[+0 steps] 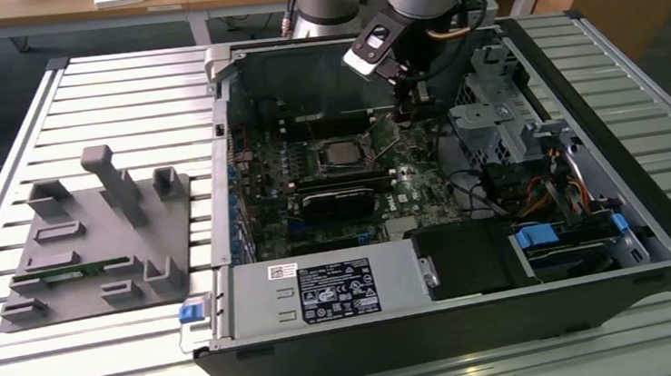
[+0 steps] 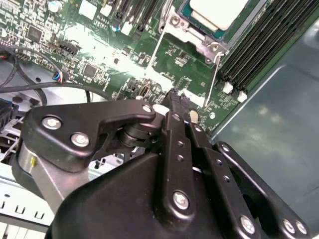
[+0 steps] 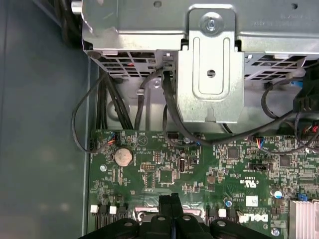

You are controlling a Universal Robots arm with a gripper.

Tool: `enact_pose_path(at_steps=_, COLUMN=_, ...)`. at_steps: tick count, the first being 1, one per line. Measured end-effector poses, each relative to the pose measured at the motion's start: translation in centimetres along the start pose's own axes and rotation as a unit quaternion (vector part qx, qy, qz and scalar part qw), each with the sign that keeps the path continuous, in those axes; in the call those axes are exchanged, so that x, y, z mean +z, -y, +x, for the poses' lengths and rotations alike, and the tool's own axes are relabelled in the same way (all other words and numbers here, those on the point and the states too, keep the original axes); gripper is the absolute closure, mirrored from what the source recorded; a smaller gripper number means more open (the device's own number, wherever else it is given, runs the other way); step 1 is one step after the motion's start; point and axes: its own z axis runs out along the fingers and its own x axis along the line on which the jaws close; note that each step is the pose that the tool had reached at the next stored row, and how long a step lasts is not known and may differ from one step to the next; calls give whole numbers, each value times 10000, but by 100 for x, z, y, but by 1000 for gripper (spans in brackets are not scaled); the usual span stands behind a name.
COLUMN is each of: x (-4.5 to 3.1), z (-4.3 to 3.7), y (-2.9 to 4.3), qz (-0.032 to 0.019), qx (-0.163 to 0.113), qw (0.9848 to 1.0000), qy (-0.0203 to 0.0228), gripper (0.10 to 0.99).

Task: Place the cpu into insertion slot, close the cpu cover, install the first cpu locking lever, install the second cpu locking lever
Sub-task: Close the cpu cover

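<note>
End effector point(image 1: 408, 109) beside seated cpu point(image 1: 342, 154).
Its fingers point(image 3: 165, 209) are closed together, apparently empty, just above the green motherboard point(image 3: 229, 169), right of centre in the exterior view.

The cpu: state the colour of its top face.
The cpu is pale silvery-grey on top, shown best in the second wrist view.

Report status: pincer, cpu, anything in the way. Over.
Pincer shut, nothing held, low over the motherboard. Cpu seated, cpu cover down over it. Locking lever rod close by the pincer; nothing blocking.
</note>
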Motion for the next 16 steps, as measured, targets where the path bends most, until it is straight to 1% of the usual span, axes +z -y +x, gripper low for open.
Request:
enact_pose_path(at_steps=12, x=16, z=2, y=-113, qz=0, qx=0, qw=10000, qy=1, gripper=980)
enact_pose_path(at_steps=14, x=28, z=2, y=-123, qz=1, qx=0, qw=10000, qy=1, gripper=980)
enact_pose_path(at_steps=16, x=61, z=2, y=-126, qz=0, qx=0, qw=10000, qy=1, gripper=980)
